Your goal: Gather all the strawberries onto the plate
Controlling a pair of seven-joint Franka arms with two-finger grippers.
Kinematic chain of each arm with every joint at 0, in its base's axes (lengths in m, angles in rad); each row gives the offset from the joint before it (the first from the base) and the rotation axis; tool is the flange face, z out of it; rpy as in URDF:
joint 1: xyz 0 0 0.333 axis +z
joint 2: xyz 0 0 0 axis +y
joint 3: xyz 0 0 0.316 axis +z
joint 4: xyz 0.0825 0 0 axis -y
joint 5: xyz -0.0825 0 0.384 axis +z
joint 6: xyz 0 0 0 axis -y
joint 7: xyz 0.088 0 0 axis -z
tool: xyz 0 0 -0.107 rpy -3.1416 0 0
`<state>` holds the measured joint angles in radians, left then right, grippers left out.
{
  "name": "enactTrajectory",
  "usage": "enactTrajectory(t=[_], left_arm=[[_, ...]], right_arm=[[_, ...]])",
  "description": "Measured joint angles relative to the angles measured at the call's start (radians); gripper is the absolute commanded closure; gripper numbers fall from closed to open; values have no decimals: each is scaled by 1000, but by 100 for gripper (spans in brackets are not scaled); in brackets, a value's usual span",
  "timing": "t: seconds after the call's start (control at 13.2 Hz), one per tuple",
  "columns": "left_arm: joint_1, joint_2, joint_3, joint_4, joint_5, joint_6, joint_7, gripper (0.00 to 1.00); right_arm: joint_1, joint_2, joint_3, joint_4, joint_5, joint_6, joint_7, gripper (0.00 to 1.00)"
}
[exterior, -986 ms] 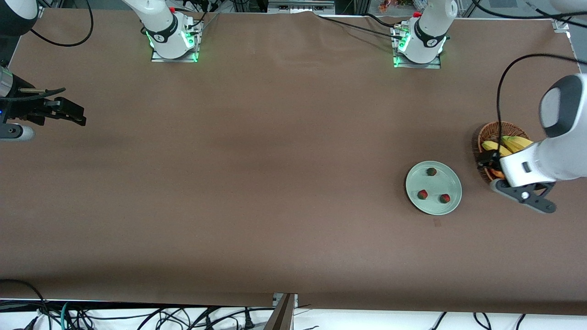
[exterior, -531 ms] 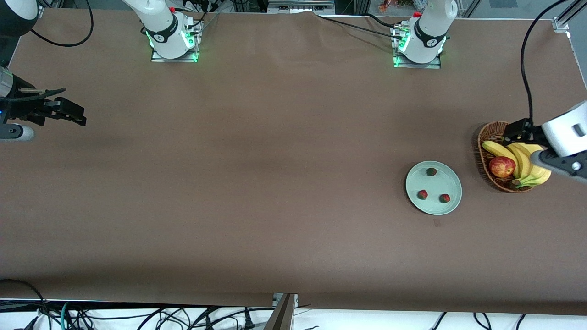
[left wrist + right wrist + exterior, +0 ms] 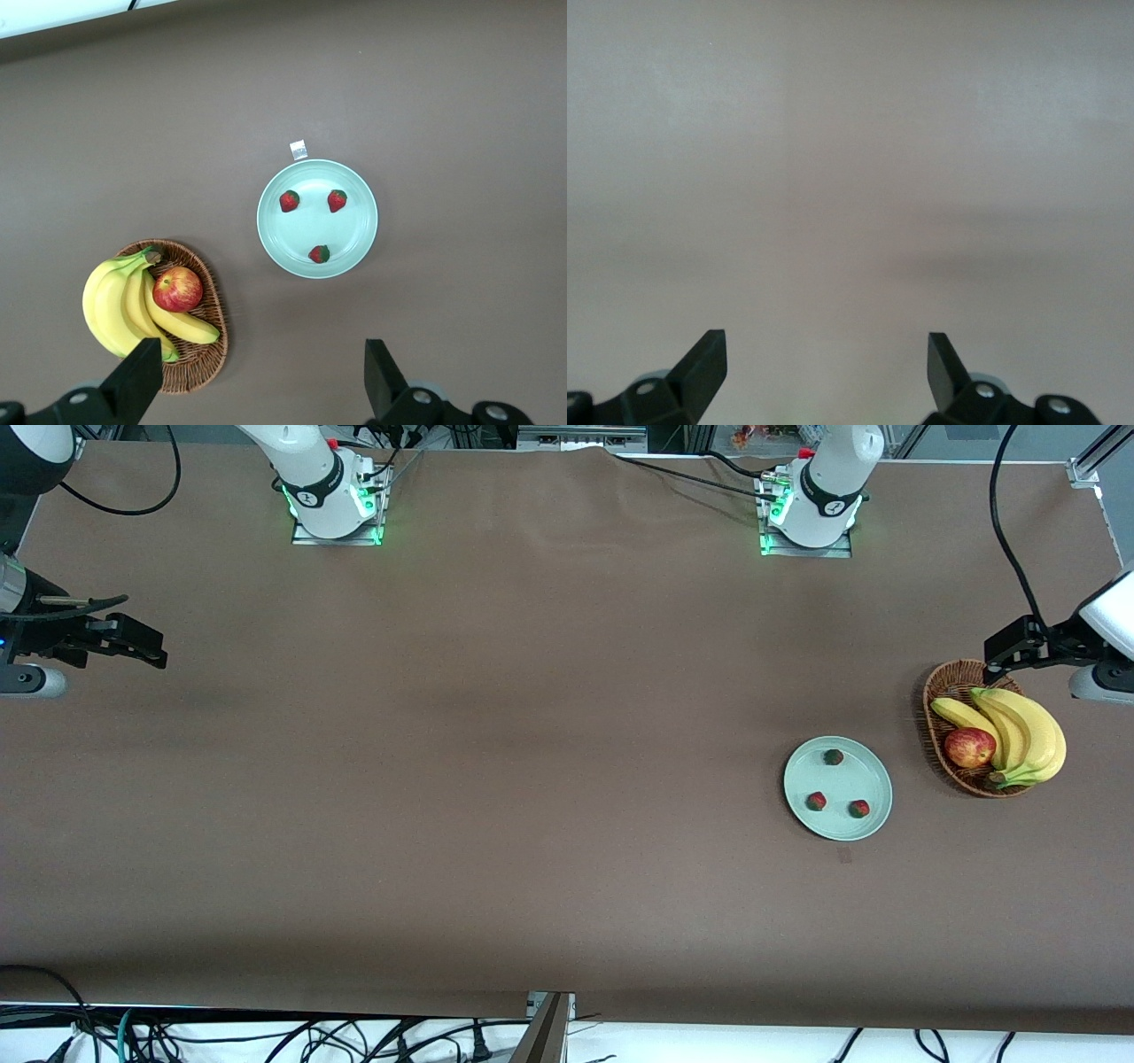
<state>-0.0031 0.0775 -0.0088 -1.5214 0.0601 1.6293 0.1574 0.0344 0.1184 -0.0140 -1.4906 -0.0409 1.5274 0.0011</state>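
The pale mint-green plate [image 3: 855, 824] lies on the brown table toward the left arm's end and holds three strawberries [image 3: 834, 757] [image 3: 816, 802] [image 3: 859, 809]. The left wrist view shows the plate [image 3: 275, 232] with the berries [image 3: 290, 201] [image 3: 337, 200] [image 3: 319, 254] in it. My left gripper [image 3: 1005, 648] is open and empty, high over the table at the left arm's end, above the basket's edge; it also shows in its own wrist view [image 3: 263, 367]. My right gripper [image 3: 142, 646] is open and empty and waits at the right arm's end; its wrist view [image 3: 827, 359] shows bare table.
A brown wicker basket [image 3: 941, 691] with bananas [image 3: 1028, 731] and a red apple [image 3: 969, 747] stands beside the plate, toward the left arm's end. A small white tag [image 3: 299, 149] lies on the table next to the plate.
My left arm has risen and drawn back from over the basket toward the table's end, uncovering the bananas and apple. The strawberries, plate and right arm have not moved.
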Motion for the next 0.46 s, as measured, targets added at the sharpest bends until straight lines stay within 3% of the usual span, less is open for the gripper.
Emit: enactTrajectory(t=[0.23,0.46], left_arm=[[-15,-77,16,-115,-1,45,-14,0],[-17,-95,20,-137,-1,54,-30,0]], right_arm=[[0,0,1,0,0,0,0,0],[0,0,1,0,0,0,0,0]])
